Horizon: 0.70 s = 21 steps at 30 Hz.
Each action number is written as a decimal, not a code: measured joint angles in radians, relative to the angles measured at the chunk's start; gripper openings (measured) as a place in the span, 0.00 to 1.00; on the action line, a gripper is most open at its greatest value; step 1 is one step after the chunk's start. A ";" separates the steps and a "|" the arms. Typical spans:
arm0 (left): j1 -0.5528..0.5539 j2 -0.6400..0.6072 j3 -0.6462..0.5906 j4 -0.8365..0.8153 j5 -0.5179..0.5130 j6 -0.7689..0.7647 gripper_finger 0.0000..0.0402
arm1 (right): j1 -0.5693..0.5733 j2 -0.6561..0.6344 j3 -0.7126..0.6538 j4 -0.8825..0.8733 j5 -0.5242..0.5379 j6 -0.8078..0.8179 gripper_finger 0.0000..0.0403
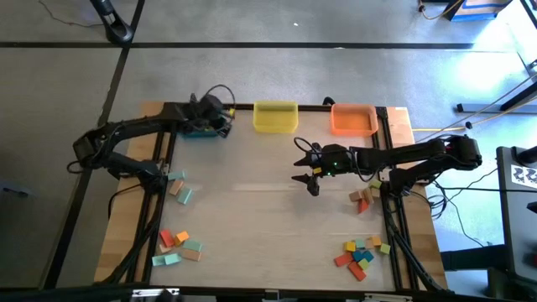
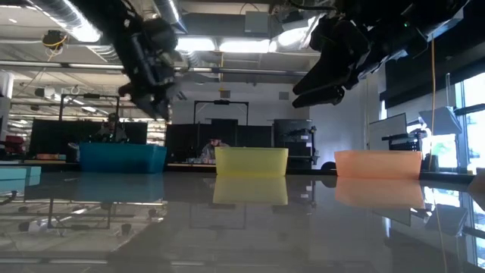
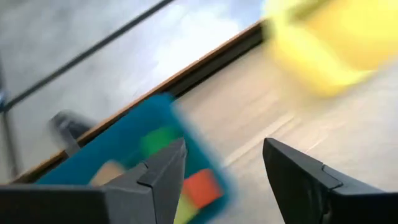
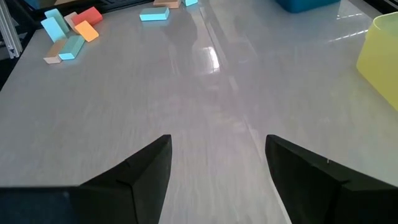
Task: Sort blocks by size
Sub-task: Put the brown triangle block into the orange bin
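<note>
Nearest you: right hand, fingers apart and holding nothing, parked over bare counter mid-way, looks like waiting | left hand spread over blue bin, probably dropping off; green and red blocks sit inside | loose blocks clustered at counter's corners, unsorted

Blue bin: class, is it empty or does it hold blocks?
Not empty. The left wrist view shows green, red and tan blocks inside the blue bin.
</note>
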 joint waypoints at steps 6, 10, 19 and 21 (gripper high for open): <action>-0.219 -0.013 0.000 0.105 0.001 -0.001 0.50 | 0.000 0.000 0.000 0.004 0.000 0.000 0.64; -0.345 -0.005 0.000 0.151 0.001 -0.018 0.50 | 0.000 0.000 0.000 0.010 -0.006 0.000 0.64; -0.558 -0.004 -0.001 0.173 -0.006 -0.028 0.50 | 0.020 -0.124 0.065 -0.404 -0.046 0.024 0.64; -0.584 -0.004 -0.001 0.171 -0.006 -0.029 0.50 | 0.046 -0.158 0.099 -0.572 -0.007 0.026 0.64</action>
